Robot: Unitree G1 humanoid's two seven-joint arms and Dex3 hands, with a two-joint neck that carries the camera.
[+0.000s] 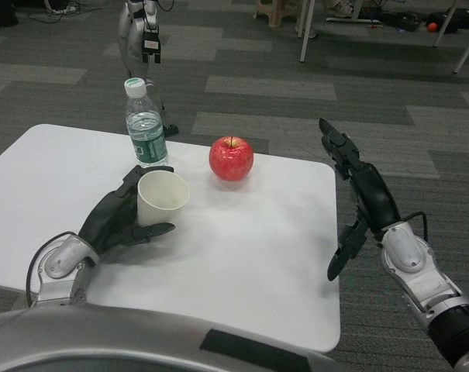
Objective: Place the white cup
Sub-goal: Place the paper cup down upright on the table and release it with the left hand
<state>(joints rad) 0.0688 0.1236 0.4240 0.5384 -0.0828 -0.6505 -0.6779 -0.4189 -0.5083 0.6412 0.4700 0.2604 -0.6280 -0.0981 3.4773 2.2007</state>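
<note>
White table (250, 256), grey carpet floor around. Far off, legs of another robot (141, 31) on the carpet. Right hand (356, 194) off the table's right edge, fingers spread, grasping nothing. Left hand (125, 213) on the near left of the table, fingers wrapped around white cup (163, 199), upright, mouth open upward. Water bottle (146, 124) just behind the cup, far left. Red apple (231, 158) right of the bottle, apart from the cup.
</note>
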